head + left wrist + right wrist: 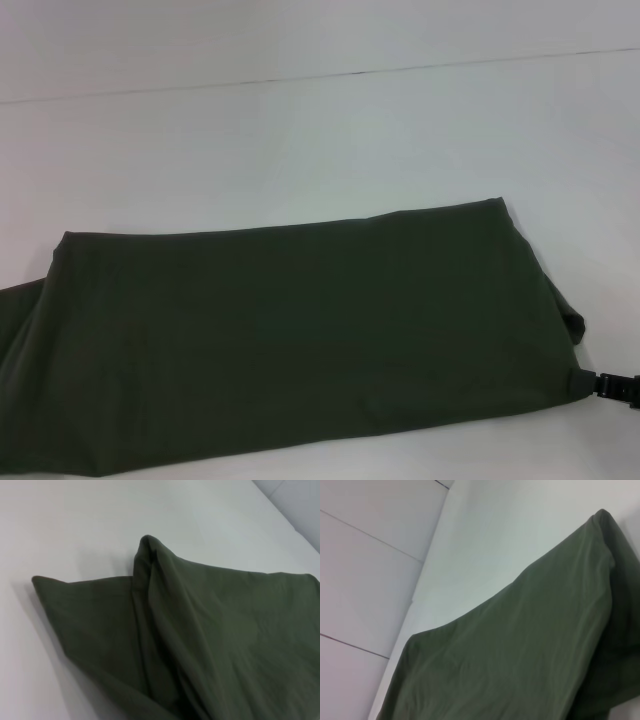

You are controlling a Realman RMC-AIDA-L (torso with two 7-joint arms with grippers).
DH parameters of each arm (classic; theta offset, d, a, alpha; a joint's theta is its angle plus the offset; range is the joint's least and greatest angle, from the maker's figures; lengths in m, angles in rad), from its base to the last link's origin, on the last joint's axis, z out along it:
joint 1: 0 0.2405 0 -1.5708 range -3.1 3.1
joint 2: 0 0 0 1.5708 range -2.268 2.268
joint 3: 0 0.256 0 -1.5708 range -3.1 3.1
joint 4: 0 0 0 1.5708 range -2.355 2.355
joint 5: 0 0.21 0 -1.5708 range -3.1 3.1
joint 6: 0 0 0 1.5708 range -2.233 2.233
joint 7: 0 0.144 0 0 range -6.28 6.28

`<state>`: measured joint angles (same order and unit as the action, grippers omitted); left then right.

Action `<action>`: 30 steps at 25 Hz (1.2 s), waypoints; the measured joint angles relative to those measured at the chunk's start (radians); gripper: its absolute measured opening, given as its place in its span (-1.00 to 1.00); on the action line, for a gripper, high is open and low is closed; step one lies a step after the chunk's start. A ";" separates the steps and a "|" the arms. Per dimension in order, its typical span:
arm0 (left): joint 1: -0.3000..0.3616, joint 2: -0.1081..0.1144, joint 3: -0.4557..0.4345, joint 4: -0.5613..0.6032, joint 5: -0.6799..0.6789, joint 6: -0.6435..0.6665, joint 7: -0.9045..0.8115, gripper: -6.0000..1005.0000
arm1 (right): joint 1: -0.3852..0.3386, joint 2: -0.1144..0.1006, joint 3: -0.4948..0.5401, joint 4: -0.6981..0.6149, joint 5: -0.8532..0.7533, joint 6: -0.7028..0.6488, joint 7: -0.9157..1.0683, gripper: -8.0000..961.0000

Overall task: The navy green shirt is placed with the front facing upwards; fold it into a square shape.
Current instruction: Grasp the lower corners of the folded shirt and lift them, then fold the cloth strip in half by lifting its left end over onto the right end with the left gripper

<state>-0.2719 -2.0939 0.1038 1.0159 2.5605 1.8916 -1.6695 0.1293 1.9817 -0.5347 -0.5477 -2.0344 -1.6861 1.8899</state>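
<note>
table (300, 130): white and flat, carrying everything; its far edge runs across the top of the head view, with pale wall panels (365, 570) behind it in the right wrist view.
shirt (300, 340): a wide dark green band lying across the near half of the table, running off the left edge of the view; no lettering or label shows, only plain cloth, so it looks already doubled over lengthwise.
shirt, left end (150, 555): in the left wrist view the cloth rises into a soft peaked ridge with layers stacked under it.
shirt, right end (605, 520): a folded corner, the top layer hanging slightly over the one beneath.
handling: by my judgement light, limp and not slippery; it will sag and crease wherever unsupported, and the layers may slide apart if only the top one is pinched.
where to grip: probably the two corners of one short end, pinching through all layers, then carry that end over the other.
right gripper (608, 388): a small black part at the near-right corner of the shirt, touching its edge; i cannot tell whether its fingers are parted or clamped on cloth.
left gripper: not visible anywhere.
</note>
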 joint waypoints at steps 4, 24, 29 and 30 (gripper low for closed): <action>-0.003 0.000 0.006 -0.005 0.004 -0.008 -0.005 -0.98 | 0.005 -0.001 0.026 0.000 -0.015 0.003 0.007 -0.96; -0.052 0.020 -0.076 -0.033 -0.153 -0.132 -0.058 0.10 | 0.080 -0.011 0.325 0.008 -0.007 -0.141 -0.064 0.36; -0.113 0.051 -0.063 -0.113 -0.150 -0.210 -0.108 0.36 | 0.176 0.002 0.366 0.015 -0.006 -0.158 -0.086 0.51; -0.125 0.056 -0.057 -0.122 -0.144 -0.222 -0.117 0.40 | 0.196 0.003 0.365 0.016 -0.006 -0.154 -0.084 0.54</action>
<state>-0.3970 -2.0384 0.0471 0.8939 2.4164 1.6700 -1.7870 0.3253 1.9848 -0.1701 -0.5319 -2.0404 -1.8404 1.8057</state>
